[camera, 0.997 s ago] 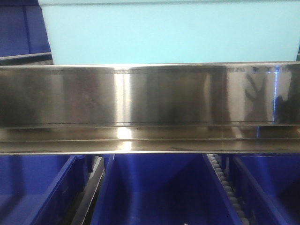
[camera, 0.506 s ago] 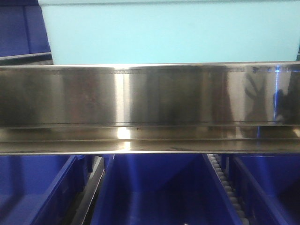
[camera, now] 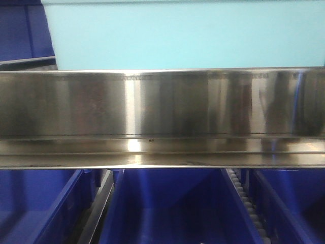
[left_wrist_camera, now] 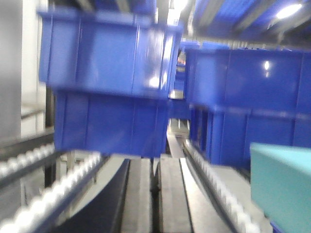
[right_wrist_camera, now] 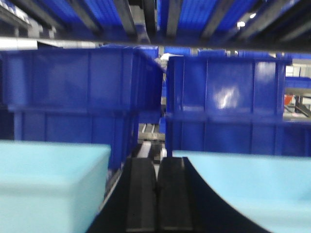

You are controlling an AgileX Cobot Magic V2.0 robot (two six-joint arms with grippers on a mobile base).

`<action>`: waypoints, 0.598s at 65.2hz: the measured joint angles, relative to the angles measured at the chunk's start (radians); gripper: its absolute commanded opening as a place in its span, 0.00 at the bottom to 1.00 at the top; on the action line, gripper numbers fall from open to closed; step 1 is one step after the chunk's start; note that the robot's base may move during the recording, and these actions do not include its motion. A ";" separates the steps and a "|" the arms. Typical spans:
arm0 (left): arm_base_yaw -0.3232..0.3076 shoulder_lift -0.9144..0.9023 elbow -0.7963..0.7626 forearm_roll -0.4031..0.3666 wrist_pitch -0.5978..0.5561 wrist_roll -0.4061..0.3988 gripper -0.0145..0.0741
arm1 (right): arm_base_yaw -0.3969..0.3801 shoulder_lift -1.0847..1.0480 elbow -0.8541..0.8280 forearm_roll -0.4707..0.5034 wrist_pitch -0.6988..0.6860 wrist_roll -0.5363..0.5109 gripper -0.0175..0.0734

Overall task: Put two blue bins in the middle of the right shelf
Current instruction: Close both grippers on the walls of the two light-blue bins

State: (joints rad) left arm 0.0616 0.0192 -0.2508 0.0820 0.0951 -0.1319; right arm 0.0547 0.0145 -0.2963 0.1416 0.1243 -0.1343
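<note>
In the front view a pale blue bin (camera: 185, 34) stands on the steel shelf rail (camera: 162, 117), with dark blue bins (camera: 170, 208) below it. No gripper shows in that view. My left gripper (left_wrist_camera: 155, 191) is shut and empty. It points along a roller lane at stacked dark blue bins (left_wrist_camera: 109, 87), with a pale blue bin (left_wrist_camera: 284, 184) at its lower right. My right gripper (right_wrist_camera: 156, 194) is shut and empty. It sits in the gap between two pale blue bins (right_wrist_camera: 48, 184) (right_wrist_camera: 257, 189), facing stacked dark blue bins (right_wrist_camera: 80, 97) (right_wrist_camera: 228, 102).
White roller tracks (left_wrist_camera: 53, 194) (left_wrist_camera: 218, 191) run either side of the left gripper. More dark blue bins (left_wrist_camera: 243, 107) stand to its right. Shelf slats (right_wrist_camera: 155, 19) with blue bins above hang over the right gripper. A roller strip (camera: 244, 198) separates the lower bins.
The dark reflections at the right end of the steel rail have shifted and faded. The bins in the front view have not moved.
</note>
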 measured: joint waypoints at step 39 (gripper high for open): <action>-0.140 0.420 -0.406 0.091 0.362 0.054 0.78 | 0.000 0.348 -0.346 -0.010 0.204 -0.010 0.81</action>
State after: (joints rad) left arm -0.0779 0.4395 -0.6571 0.1729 0.4566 -0.0781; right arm 0.0547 0.3627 -0.6422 0.1321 0.3281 -0.1439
